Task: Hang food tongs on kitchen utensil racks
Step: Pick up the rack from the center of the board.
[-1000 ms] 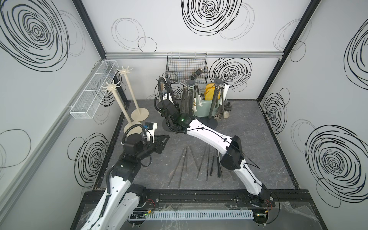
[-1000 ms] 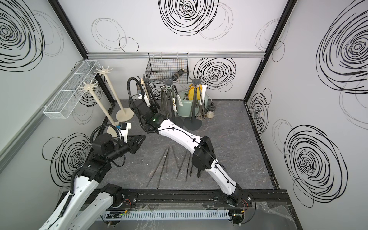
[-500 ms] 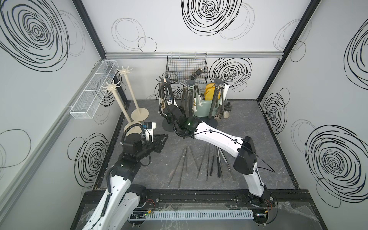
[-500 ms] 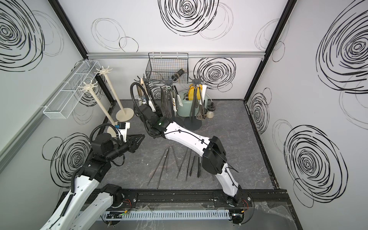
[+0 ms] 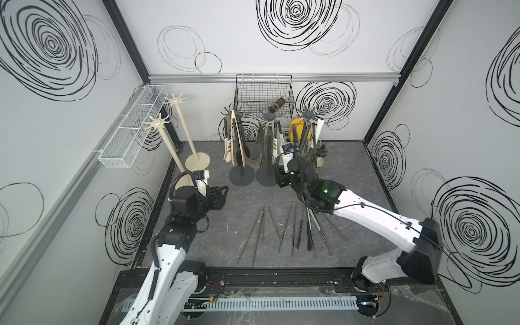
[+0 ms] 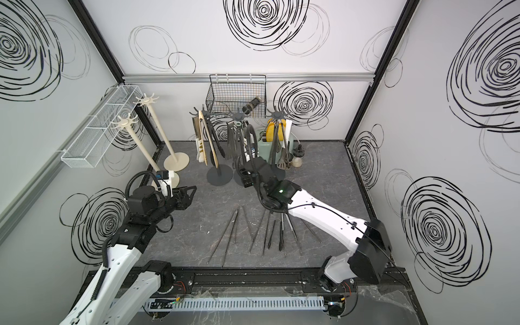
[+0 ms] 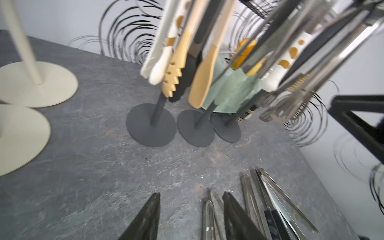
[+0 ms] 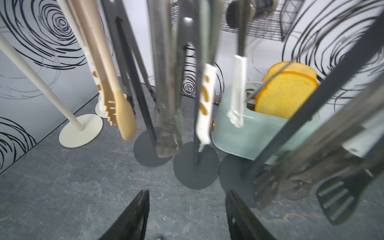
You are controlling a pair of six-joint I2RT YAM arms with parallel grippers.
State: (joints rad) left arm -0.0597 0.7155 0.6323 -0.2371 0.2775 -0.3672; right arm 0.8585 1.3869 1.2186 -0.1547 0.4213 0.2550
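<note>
Several tongs lie flat on table, behind right gripper, ahead of and below left gripper: unhung, work left. Both grippers spread, empty. Right gripper low, just before dark racks; left gripper well apart from them. Three dark racks carry many hung tongs: that part looks done. Two cream racks, just beside left gripper, bare. Judgement: task likely past halfway; table tongs remain, free hooks mostly on cream racks.
</note>
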